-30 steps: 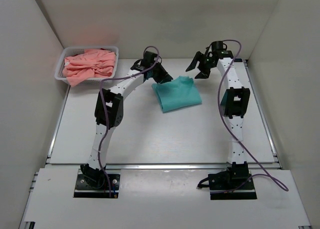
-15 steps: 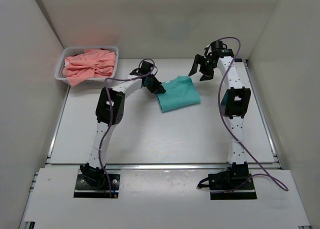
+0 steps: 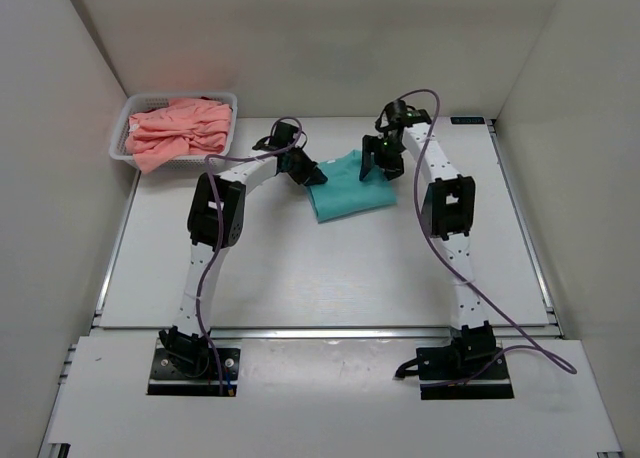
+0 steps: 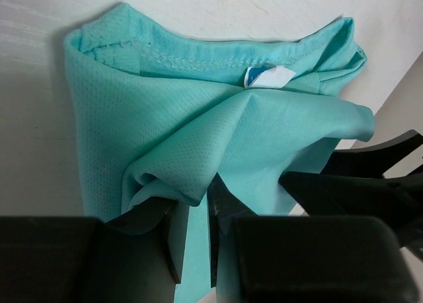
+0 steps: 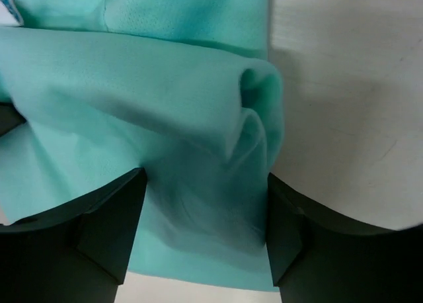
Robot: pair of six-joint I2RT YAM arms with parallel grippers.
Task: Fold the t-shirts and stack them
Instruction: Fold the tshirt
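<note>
Brings the right gripper (image 3: 379, 162), jaws spread wide, down astride the right fold of the teal-green mesh-knit t-shirt (image 3: 350, 190) lying far-centre on the white table (image 3: 300, 268), left gripper (image 3: 304, 170) clenched on its left edge, likely readying another fold

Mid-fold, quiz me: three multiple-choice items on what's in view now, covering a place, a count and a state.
1. Where are the salmon-pink t-shirts?
A) in the white basket
B) draped over an arm
C) on the floor
2. How many t-shirts lie on the table?
A) none
B) one
C) three
3. How do the right fingers stand?
A) shut, empty
B) out of view
C) spread either side of teal cloth
Answers: 1 A, they are heaped in the far-left basket. 2 B, only the teal t-shirt. 3 C, the right wrist view shows cloth between them.
</note>
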